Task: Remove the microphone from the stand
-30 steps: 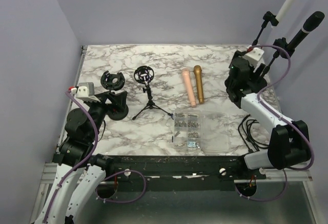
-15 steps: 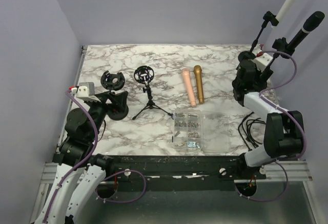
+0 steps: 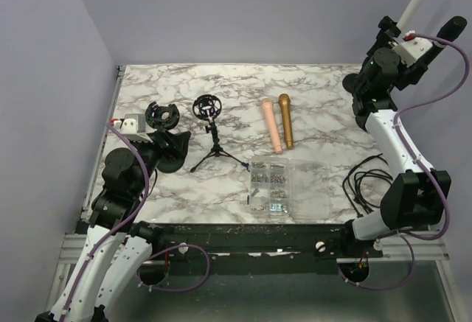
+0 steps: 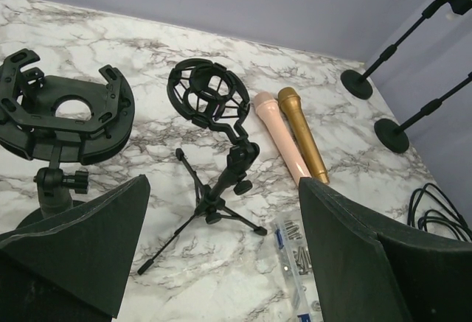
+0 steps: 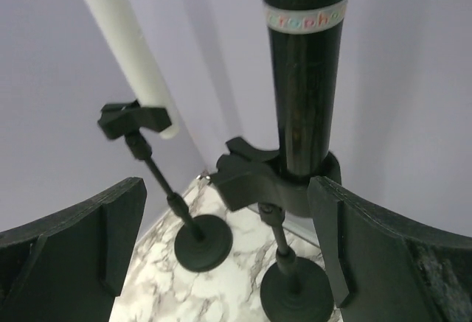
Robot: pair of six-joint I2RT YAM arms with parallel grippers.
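We see the black cylindrical microphone [image 5: 306, 79], clipped in its black stand [image 5: 269, 182], between our wide-spread right fingers [image 5: 81, 241].

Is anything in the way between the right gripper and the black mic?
Nothing visible. The open right gripper faces the black mic in its clip; the white mic stands off to one side.

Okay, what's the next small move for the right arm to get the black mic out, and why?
Probably ease the right gripper forward until its open fingers straddle the black microphone just above the clip. In the wrist view the mic stands ahead of them, off-centre, clipped in and not yet gripped.
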